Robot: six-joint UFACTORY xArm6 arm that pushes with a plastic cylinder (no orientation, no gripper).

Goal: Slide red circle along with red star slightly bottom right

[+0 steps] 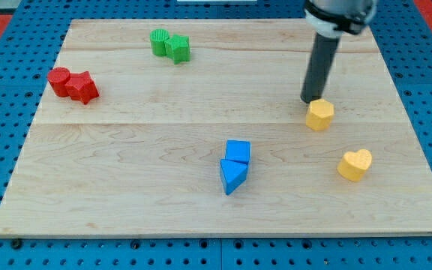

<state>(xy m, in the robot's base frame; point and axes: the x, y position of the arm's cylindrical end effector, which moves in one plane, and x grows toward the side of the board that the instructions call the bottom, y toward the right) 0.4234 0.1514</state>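
So my tip (309,100) is way over at the view's right, sitting right against the upper-left edge of the yellow hexagon block (320,115); looks like touching, but I can't say for sure. There's no hand on this arm, just the dark rod, so nothing is being grasped. The red circle (58,78) and red star (82,87) are at the far left of the wooden tabletop (126,187), pressed together, circle on the left, well apart from the tip. Green circle (159,41) and green star (177,49) touch near the top. A blue cube (238,151) and blue triangle (232,176) touch near the bottom middle. A yellow heart (355,164) sits at lower right. No containers anywhere.
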